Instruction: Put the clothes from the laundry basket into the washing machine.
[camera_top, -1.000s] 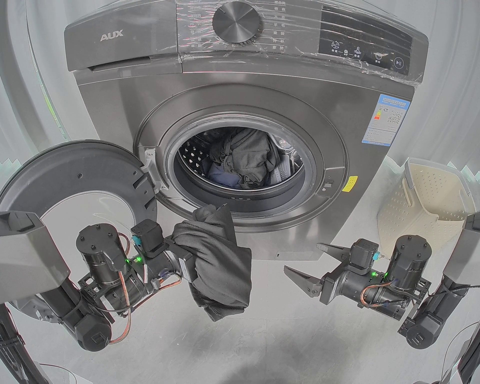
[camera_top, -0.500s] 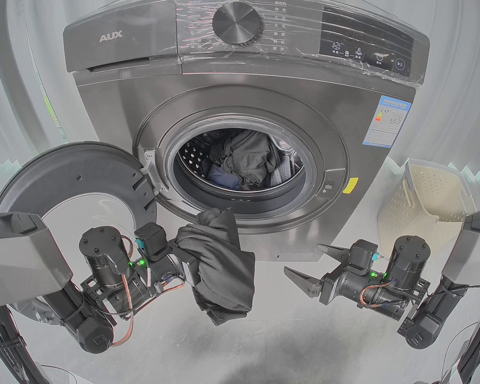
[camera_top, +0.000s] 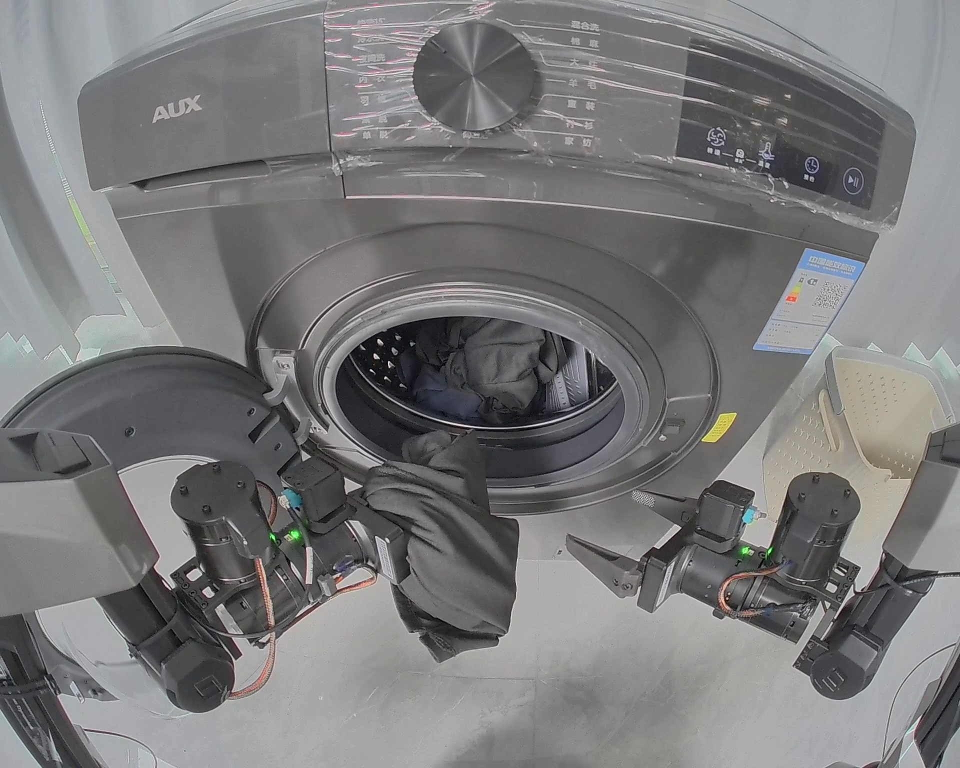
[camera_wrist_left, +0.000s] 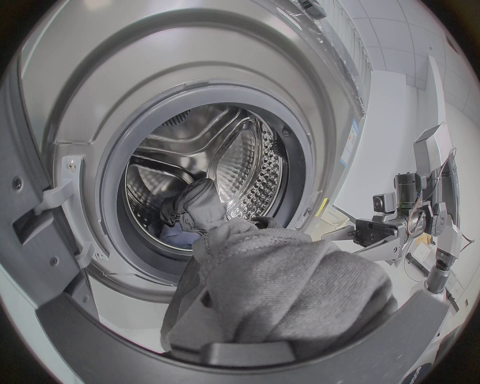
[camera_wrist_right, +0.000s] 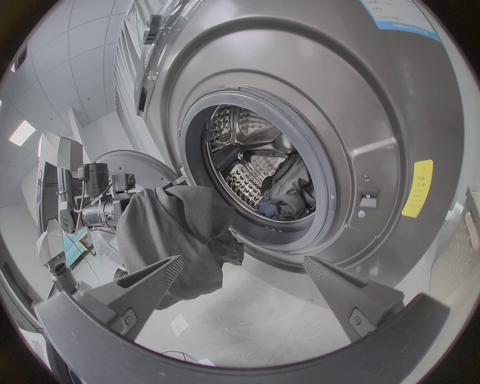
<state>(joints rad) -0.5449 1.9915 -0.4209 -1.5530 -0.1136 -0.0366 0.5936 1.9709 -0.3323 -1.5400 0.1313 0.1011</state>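
Note:
A grey washing machine (camera_top: 500, 250) stands ahead with its round opening uncovered. Dark clothes (camera_top: 480, 365) lie inside the drum (camera_wrist_left: 235, 155). My left gripper (camera_top: 385, 540) is shut on a dark grey garment (camera_top: 450, 550), which hangs just below and in front of the opening's lower rim and hides the fingers. In the left wrist view the garment (camera_wrist_left: 280, 290) bulks close before the drum. My right gripper (camera_top: 603, 520) hangs open and holds nothing, low in front of the washer, to the right of the garment (camera_wrist_right: 170, 230). The cream laundry basket (camera_top: 880, 410) stands at the right.
The washer's door (camera_top: 150, 400) is swung wide to the left, just behind my left arm. Grey floor (camera_top: 560, 680) lies free below both arms. The basket (camera_wrist_right: 457, 255) sits close to my right arm, beside the washer's front corner.
The head camera has moved nearer the washer, so the whole picture has shifted. My left gripper has carried the garment level toward the opening's lower rim. The right gripper has stayed open.

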